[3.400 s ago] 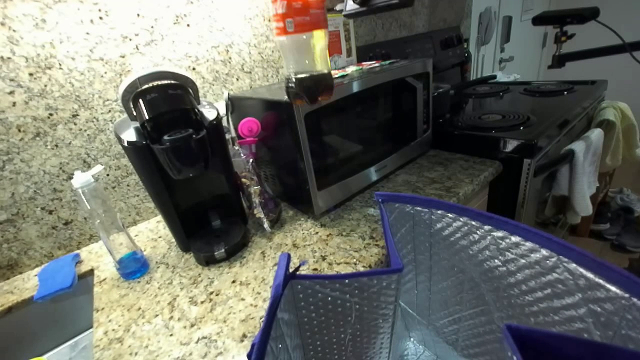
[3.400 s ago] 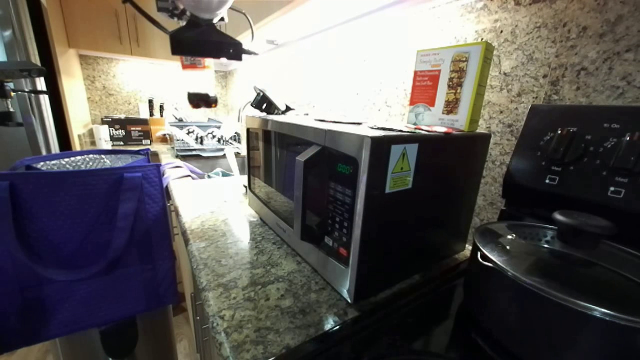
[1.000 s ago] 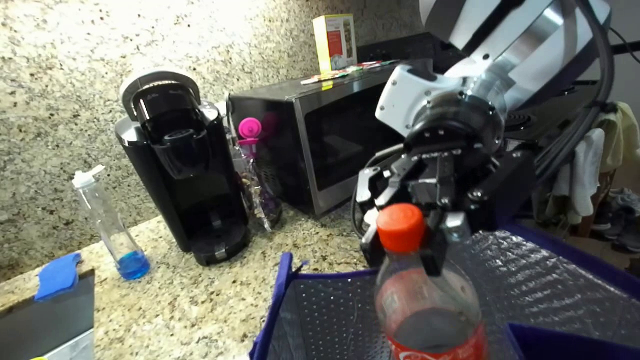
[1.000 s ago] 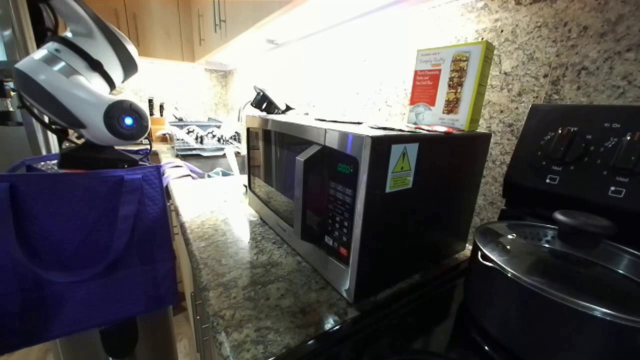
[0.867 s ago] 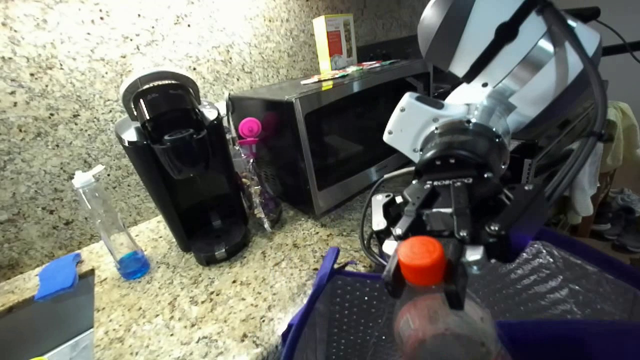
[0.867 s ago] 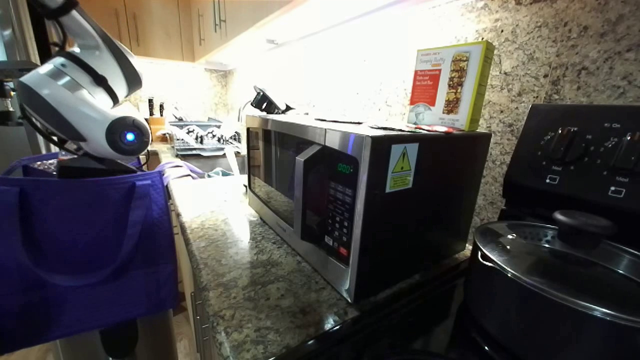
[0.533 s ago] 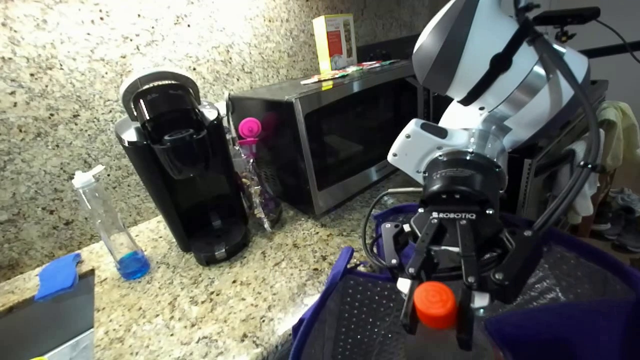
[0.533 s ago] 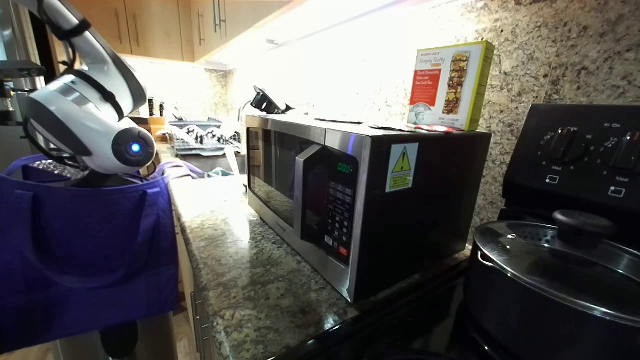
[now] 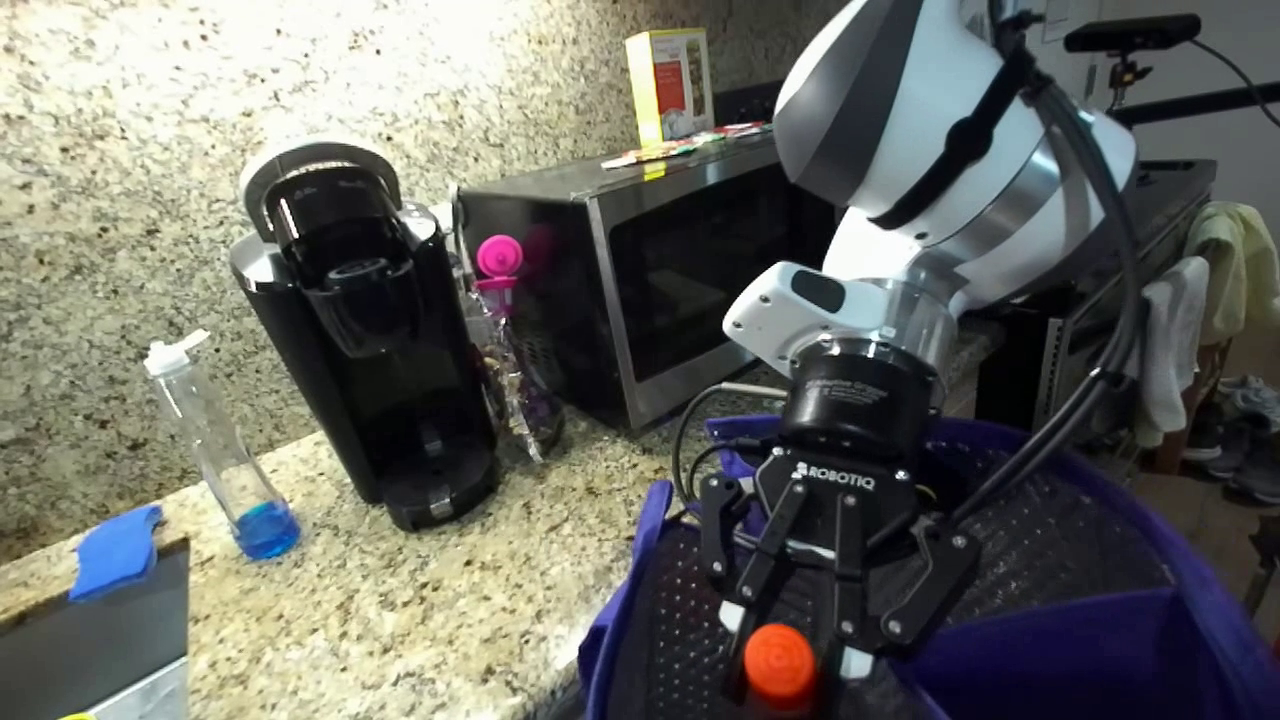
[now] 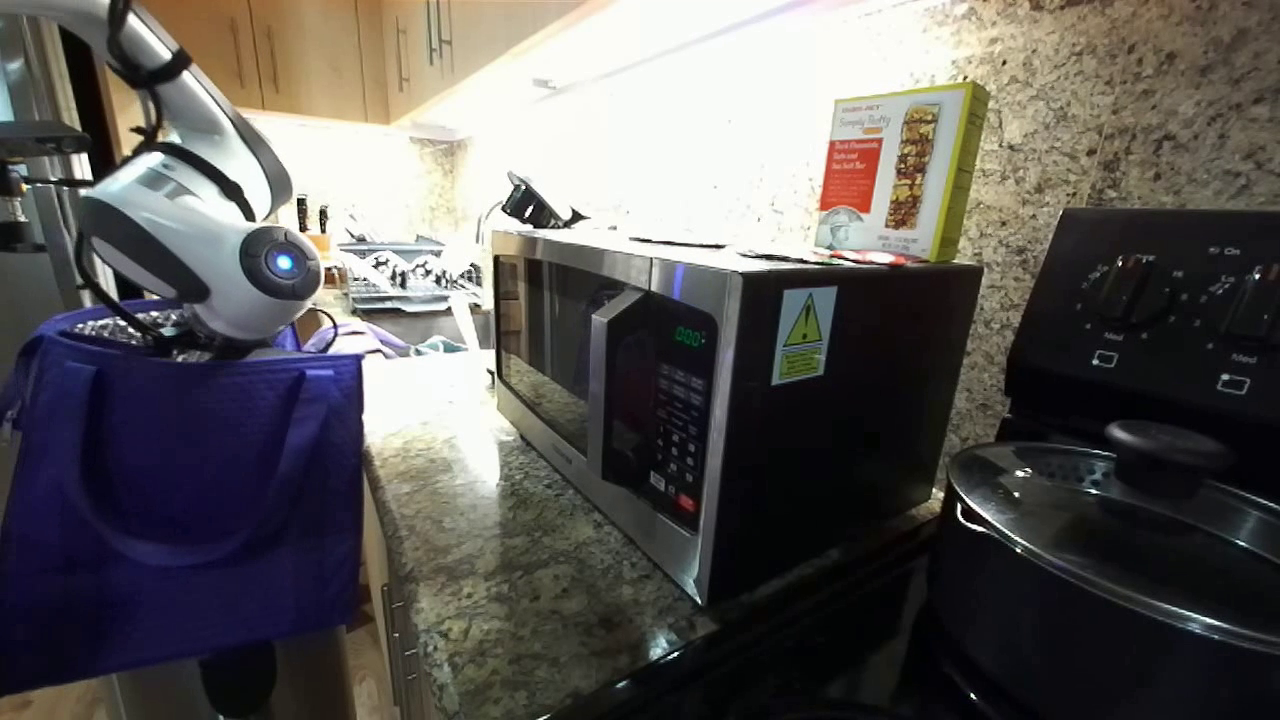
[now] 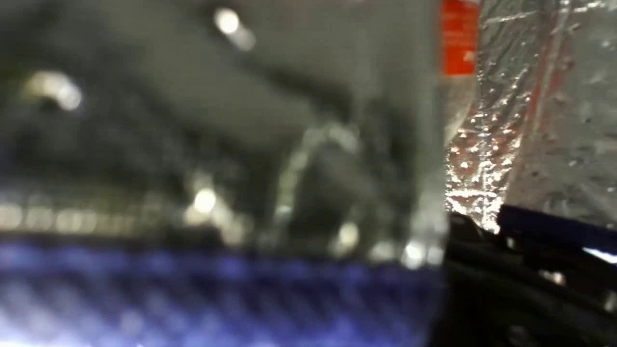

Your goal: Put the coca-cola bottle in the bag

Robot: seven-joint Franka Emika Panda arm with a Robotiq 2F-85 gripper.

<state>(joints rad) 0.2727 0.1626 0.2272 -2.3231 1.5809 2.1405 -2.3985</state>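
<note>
Between the fingers (image 9: 833, 668) of the hand (image 9: 785, 682) is the coca-cola bottle (image 9: 780, 660)

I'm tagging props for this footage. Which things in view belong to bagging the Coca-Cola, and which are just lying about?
For the job:
Coca-Cola bottle
blue insulated tote bag
pincer

Just lying about:
single-serve coffee maker
microwave
granola-bar box
glass-lidded pot
bottle of blue liquid
pink-topped bottle
dish rack

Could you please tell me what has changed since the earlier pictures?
The gripper has lowered the bottle from high up into the bag, without letting go. The bag has shifted and bent. The microwave, coffee maker and box stayed put.
</note>
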